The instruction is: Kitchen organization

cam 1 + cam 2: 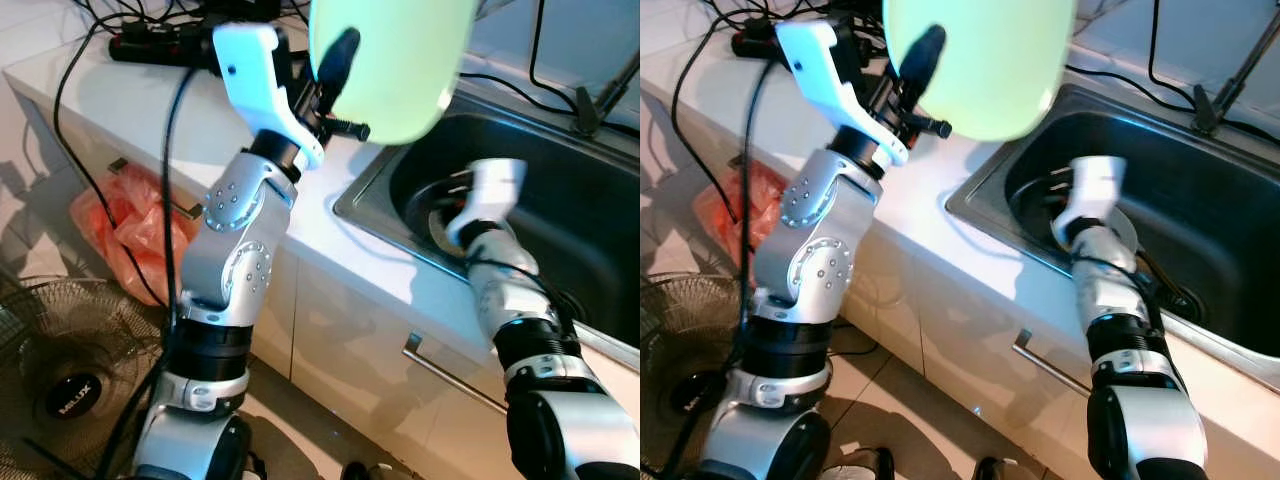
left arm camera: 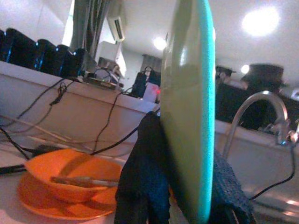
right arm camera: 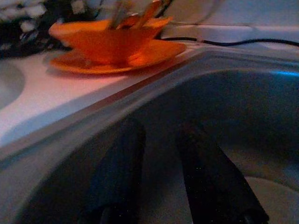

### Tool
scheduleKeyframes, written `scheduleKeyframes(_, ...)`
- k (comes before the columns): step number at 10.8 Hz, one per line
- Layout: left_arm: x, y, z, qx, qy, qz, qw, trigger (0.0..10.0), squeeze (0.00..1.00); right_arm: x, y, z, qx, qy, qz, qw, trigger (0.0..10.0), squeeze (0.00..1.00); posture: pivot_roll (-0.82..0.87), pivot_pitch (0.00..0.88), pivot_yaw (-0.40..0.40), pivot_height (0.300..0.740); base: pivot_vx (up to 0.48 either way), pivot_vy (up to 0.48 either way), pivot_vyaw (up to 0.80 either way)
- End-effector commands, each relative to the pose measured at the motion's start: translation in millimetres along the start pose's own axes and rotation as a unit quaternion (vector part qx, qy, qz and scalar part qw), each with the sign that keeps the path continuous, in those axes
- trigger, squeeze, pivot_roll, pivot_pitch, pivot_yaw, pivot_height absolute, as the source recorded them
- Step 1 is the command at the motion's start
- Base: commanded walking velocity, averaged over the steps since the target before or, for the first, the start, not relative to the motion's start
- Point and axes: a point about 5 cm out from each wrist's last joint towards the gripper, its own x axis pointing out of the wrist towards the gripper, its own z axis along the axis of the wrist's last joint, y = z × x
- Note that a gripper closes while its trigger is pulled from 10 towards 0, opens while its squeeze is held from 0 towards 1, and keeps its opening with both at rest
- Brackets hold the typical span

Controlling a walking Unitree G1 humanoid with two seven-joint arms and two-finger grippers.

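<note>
A pale green plate [image 1: 395, 60] is held up on edge above the white counter [image 1: 140, 110], just left of the sink [image 1: 580, 210]. My left gripper [image 1: 340, 52] is shut on its rim, one black finger [image 2: 145, 172] on each face of the plate [image 2: 189, 93]. My right gripper [image 3: 161, 128] reaches down inside the dark steel sink at its left end, open, with nothing between its fingers. An orange bowl [image 3: 110, 39] with sticks in it sits on an orange plate [image 3: 154, 51] on the counter.
Black cables and a power strip [image 1: 150, 40] run along the counter's back. A faucet [image 2: 254, 112] rises behind the sink. A red plastic bag [image 1: 125, 225] hangs on the cabinet front, and on the floor is a fan [image 1: 70, 370]. A cabinet handle [image 1: 450, 375] sticks out below.
</note>
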Motion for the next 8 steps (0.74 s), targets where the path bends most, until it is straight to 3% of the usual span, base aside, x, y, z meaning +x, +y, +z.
scheduleKeyframes(1, 3.6, -3.9, 9, -0.021, -0.035, -0.027, 0.999, 10.0, 0.0, -2.6, -5.2, -8, 0.058, 0.015, -0.018, 0.998, 10.0, 0.0, 0.08, 0.11, -0.037, 0.74, 0.0, 0.0, 0.0)
scheduleKeyframes(2, 1.6, 2.7, 8, -0.048, -0.04, -0.031, 0.998, 10.0, 0.0, -1.3, -6.2, -4, 0.113, 0.003, -0.022, 0.993, 10.0, 0.0, 0.07, 0.112, -0.034, 0.74, 0.0, 0.0, 0.0)
scheduleKeyframes(5, -2.9, 18.9, 8, -0.072, -0.049, -0.018, 0.996, 10.0, 0.0, -1.1, -12.7, 1, 0.203, -0.018, -0.032, 0.979, 10.0, 0.0, 0.07, 0.107, -0.025, 0.74, 0.0, 0.0, 0.0)
scheduleKeyframes(7, -4.6, 27.9, 8, -0.074, -0.053, -0.001, 0.996, 10.0, 0.0, -0.3, -15.0, 11, 0.221, -0.04, -0.023, 0.974, 10.0, 0.0, 0.07, 0.104, -0.024, 0.74, 0.0, 0.0, 0.0)
scheduleKeyframes(8, -5.1, 29.4, 9, -0.073, -0.056, -0.002, 0.996, 10.0, 0.0, 0.9, -15.3, 20, 0.202, -0.054, -0.015, 0.978, 10.0, 0.0, 0.06, 0.102, -0.023, 0.74, 0.0, 0.0, 0.0)
